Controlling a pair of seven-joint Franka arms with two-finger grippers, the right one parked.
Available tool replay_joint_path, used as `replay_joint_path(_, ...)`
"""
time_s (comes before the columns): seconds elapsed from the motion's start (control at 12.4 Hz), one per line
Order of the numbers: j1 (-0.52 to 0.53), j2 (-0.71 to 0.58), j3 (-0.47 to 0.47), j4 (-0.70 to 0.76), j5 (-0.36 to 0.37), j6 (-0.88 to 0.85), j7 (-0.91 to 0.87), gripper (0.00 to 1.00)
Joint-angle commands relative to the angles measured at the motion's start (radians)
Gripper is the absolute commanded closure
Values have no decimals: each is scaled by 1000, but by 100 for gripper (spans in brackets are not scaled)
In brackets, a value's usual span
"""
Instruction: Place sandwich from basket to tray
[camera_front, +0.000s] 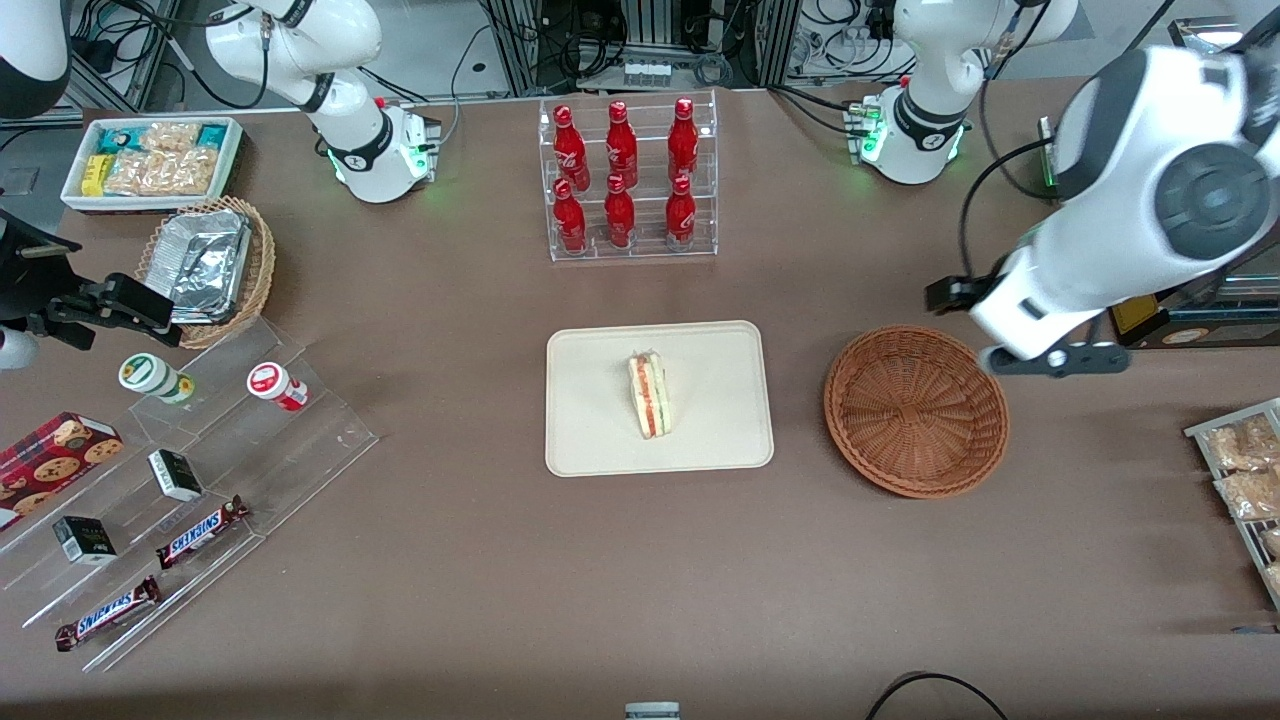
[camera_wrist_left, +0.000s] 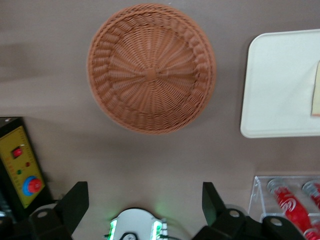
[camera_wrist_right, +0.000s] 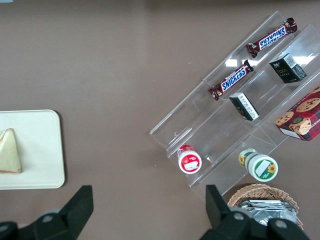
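The sandwich (camera_front: 650, 393) lies on the cream tray (camera_front: 720, 400) at the table's middle, its red and green filling edge showing. The reddish-brown wicker basket (camera_front: 915, 410) stands empty beside the tray, toward the working arm's end. My left gripper (camera_front: 1050, 358) hangs high above the table just off the basket's rim, farther from the front camera. In the left wrist view the gripper (camera_wrist_left: 145, 200) is open and empty, with the basket (camera_wrist_left: 151, 67), the tray (camera_wrist_left: 280, 80) and a sliver of the sandwich (camera_wrist_left: 316, 90) below. The right wrist view shows the sandwich (camera_wrist_right: 10, 151) on the tray (camera_wrist_right: 45, 150).
A clear rack of red bottles (camera_front: 628, 180) stands farther back than the tray. A stepped acrylic rack with snacks (camera_front: 180, 480), a tan basket of foil trays (camera_front: 205, 265) and a white snack bin (camera_front: 150, 160) lie toward the parked arm's end. Snack packets (camera_front: 1245, 470) and a yellow control box (camera_wrist_left: 22, 170) lie near the working arm.
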Motion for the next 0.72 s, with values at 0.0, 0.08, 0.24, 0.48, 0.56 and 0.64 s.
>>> replay_joint_path(0.0,78,-88,-21,-37,8,-43,103,0)
replay_joint_path(0.08,88,-106,-11,-38,7,-48,111,0)
replay_joint_path(0.24,85,-126,47,-29,10,-62,113,0)
replay_joint_path(0.48,85,-156,104,-28,11,-71,154,0)
replay_joint_path(0.56,83,-156,126,-28,11,-71,165,0)
replay_joint_path(0.64,83,-156,135,-29,11,-68,169,0)
